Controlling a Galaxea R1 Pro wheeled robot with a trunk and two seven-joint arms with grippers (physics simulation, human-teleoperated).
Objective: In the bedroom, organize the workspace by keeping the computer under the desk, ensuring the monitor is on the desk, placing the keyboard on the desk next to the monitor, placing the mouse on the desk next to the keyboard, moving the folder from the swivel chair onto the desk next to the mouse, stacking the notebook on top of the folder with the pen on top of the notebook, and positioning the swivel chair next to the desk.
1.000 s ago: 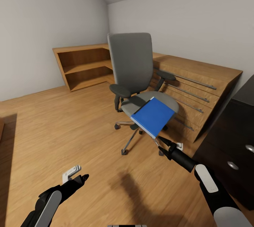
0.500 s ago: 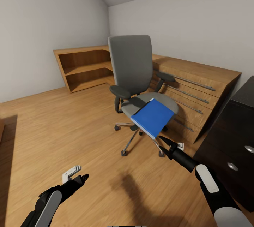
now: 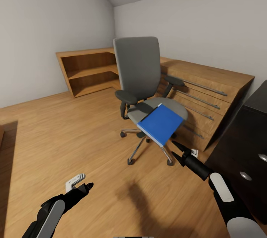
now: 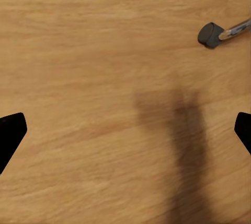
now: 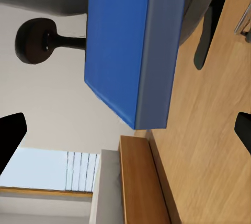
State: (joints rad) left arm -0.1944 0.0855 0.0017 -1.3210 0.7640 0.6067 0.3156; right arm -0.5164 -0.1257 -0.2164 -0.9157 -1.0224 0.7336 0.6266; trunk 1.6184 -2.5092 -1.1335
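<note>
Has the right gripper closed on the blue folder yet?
No: the right gripper is open just short of the blue folder, which rests on the swivel chair seat.

Blue folder [image 3: 160, 123], grey swivel chair [image 3: 138, 68], wood-grain floor [image 3: 74, 134], black fingers [image 4: 11, 135]

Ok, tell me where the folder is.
In the head view the blue folder lies on the swivel chair seat's front edge, overhanging it, just beyond the right gripper.
</note>
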